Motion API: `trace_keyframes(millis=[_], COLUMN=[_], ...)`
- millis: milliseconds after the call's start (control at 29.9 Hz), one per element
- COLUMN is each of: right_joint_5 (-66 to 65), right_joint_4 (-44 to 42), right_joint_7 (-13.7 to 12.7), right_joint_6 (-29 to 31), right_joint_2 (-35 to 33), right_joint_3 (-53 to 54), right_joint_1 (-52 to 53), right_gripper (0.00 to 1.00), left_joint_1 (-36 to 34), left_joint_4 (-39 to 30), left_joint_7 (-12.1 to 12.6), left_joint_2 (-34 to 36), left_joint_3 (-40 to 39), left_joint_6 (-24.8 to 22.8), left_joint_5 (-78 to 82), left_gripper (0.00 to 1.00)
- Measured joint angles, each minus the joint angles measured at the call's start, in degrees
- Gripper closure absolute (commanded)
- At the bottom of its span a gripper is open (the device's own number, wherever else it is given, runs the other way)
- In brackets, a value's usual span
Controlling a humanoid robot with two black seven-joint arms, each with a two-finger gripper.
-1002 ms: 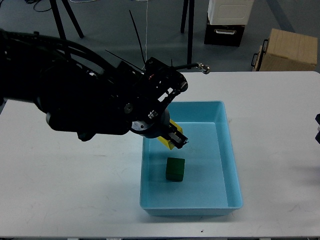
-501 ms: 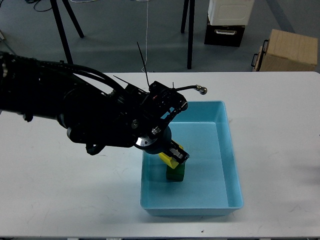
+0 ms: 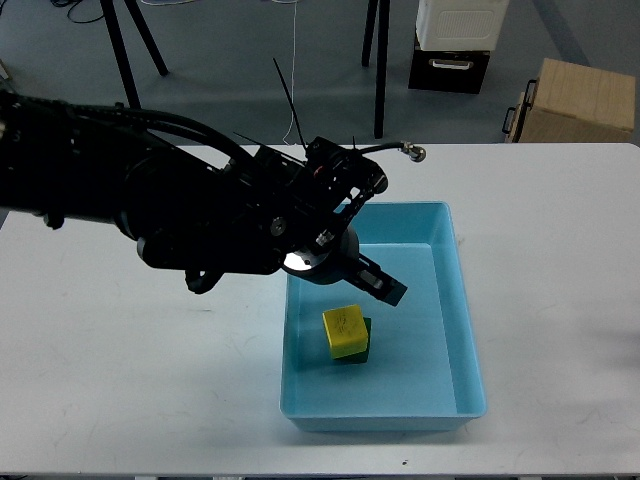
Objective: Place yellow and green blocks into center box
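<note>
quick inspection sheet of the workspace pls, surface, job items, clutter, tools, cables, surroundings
surface: white table, bare where visible
job's things: yellow block resting on the green block, both inside the blue box
clutter: nothing seen
grippers: left tool above the box, holding nothing, open or shut cannot be told; right tool not in view
cables: black cables along the left arm; thin white cord hanging behind
surroundings: wooden cabinet, black-and-white crate, stand legs on the floor

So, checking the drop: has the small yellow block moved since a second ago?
Yes. The small yellow block moved down from the box's upper left and now sits atop the green block inside the blue box.
</note>
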Motion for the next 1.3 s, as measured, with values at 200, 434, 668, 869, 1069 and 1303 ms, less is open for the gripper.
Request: trace_keyframes(millis=[200, 434, 668, 869, 1069, 1303], right_joint_5=[-0.6, -0.7, -0.7, -0.7, -0.7, -0.7], right_joint_4=[0.1, -0.9, -1.2, -1.2, -0.6, -0.4], right_joint_7=[0.0, 0.0, 0.1, 0.1, 0.2, 0.8], right_joint_6=[0.0, 0.0, 0.0, 0.0, 0.0, 0.0], right_joint_2=[-0.2, -0.3, -0.2, -0.4, -0.8, 0.1], right_joint_3=[0.4, 0.4, 1.5, 2.0, 2.3, 2.0], right_joint_1=[0.3, 1.5, 2.6, 2.9, 3.3, 3.4], right_gripper=[0.00, 0.00, 0.00, 0.00, 0.00, 0.00], left_joint_1=[1.0, 3.4, 20.1, 38.8, 58.1, 88.1], left_joint_4=[0.6, 4.4, 11.1, 20.9, 22.0, 6.3], left_joint_7=[0.0, -11.2, -14.5, -15.6, -16.1, -16.1], left_joint_2=[12.7, 26.8, 35.3, 31.9, 27.7, 26.3], left_joint_3=[-13.6, -21.6, -43.4, -64.3, -86.7, -105.9], left_joint_6=[6.1, 6.1, -6.9, -15.6, -16.0, -16.0], left_joint_5=[-11.3, -38.7, -43.9, -46.2, -47.4, -48.6], left_gripper=[0.01, 0.00, 0.00, 0.00, 0.00, 0.00])
